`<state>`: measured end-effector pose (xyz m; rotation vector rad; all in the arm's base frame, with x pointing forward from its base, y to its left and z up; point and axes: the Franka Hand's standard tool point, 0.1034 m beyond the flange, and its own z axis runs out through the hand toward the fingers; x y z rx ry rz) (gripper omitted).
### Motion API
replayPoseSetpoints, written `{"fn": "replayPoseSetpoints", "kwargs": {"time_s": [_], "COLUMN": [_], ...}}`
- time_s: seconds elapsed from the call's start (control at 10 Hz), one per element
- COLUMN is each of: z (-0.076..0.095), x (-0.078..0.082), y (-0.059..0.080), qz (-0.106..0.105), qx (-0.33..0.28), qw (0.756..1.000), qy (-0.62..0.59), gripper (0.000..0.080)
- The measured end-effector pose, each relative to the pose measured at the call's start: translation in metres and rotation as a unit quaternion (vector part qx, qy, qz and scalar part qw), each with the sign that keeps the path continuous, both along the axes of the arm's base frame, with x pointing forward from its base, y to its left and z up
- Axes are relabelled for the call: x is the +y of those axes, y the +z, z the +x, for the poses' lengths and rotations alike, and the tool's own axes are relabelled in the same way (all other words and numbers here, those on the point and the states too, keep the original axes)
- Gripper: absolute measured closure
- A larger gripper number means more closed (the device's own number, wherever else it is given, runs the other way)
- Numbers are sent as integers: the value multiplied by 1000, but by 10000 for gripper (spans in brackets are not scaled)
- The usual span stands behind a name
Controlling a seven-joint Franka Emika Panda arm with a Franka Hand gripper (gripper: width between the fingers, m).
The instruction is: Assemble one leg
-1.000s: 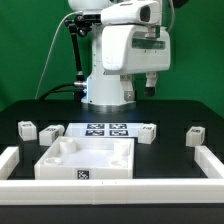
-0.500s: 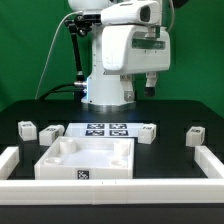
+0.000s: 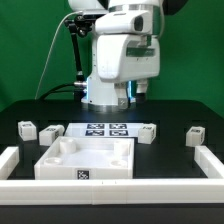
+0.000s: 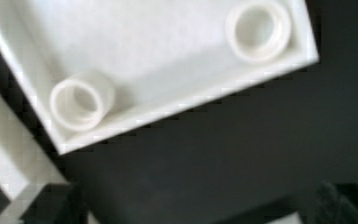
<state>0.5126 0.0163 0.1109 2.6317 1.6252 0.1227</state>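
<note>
Rails [image 3: 110, 190] of plain white board frame the lowest part of the exterior view, one across the front and one up each side, on a matt black table [image 3: 170, 160]. Just behind the front rail lies the tabletop [image 3: 85, 160], a square tray of smooth white plastic with a raised rim, boxed corner sockets and a small tag on its near wall. Past it, across the middle of the frame, sit four legs [image 3: 51, 130]. They are small white blocks with black-and-white square tags: two just beside each other at the exterior view's left, one right of centre, one alone at the far right. All are apart from the tabletop. Between the inner two lies the marker board [image 3: 107, 129], thin and flat. Behind it rises the glossy white arm [image 3: 120, 55], a black cable [image 3: 75, 50] at its side. Its gripper [image 3: 134, 95] hangs high above the board, touching nothing, before a green backdrop [image 3: 30, 50]. The wrist view, blurred, shows the tabletop's flat white face with two round ringed sockets [image 4: 83, 97]. Two grey fingers [image 4: 43, 203] stand wide apart, holding nothing.
</note>
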Motion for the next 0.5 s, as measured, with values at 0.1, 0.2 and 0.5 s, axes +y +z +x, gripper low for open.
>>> {"fn": "replayPoseSetpoints", "kwargs": {"time_s": [0.1,0.2,0.5], "z": [-8,-12,-17], "x": [-8,-13,-28], "y": [-10,-19,-29], "qz": [-2,-6,-6], "qx": [7,15,26], "qw": [1000,998,996], "qy": [29,56,80], "gripper": [150,150,150]}}
